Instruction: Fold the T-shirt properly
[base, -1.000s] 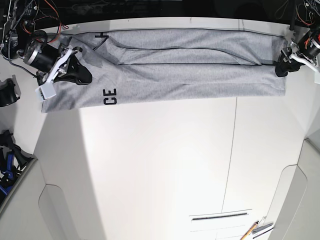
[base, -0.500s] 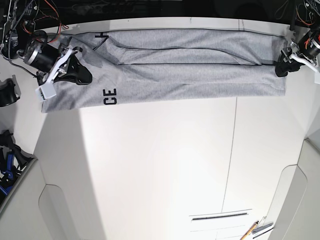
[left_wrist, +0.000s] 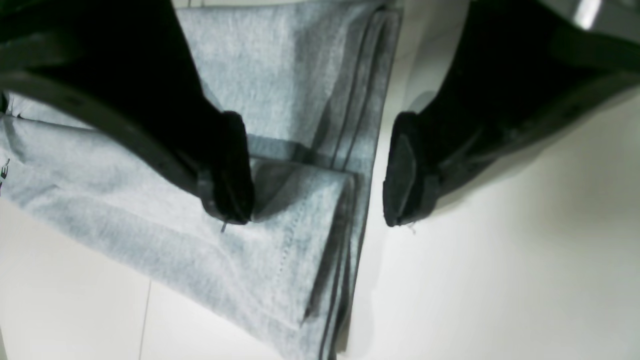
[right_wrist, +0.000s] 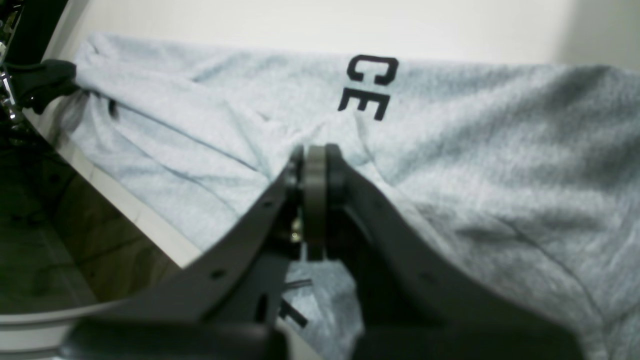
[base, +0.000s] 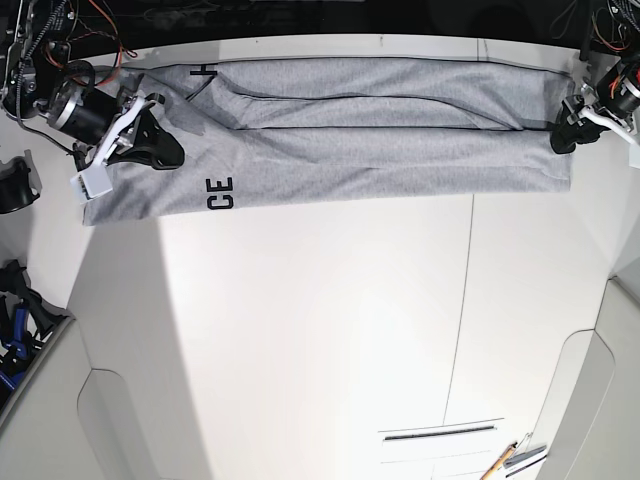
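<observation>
The light-grey T-shirt (base: 380, 150) lies as a long folded strip across the far side of the white table (base: 320, 330), with black letters "CE" (base: 221, 193) near its left end. At that end my right gripper (base: 168, 154) rests on the cloth. In the right wrist view its fingertips (right_wrist: 312, 165) are pressed together, and creases in the T-shirt (right_wrist: 500, 125) run toward them. My left gripper (base: 562, 138) is at the strip's right end. It stands open (left_wrist: 317, 172), one finger (left_wrist: 227, 170) over the layered T-shirt (left_wrist: 300, 75), the other (left_wrist: 405, 170) over bare table.
Cables and motor housings (base: 50, 40) crowd the far left corner. A black object (base: 12, 185) and blue-black gear (base: 15, 320) sit off the table's left edge. A pencil and small items (base: 515, 458) lie at the near right. The table's dark far edge runs just behind the shirt.
</observation>
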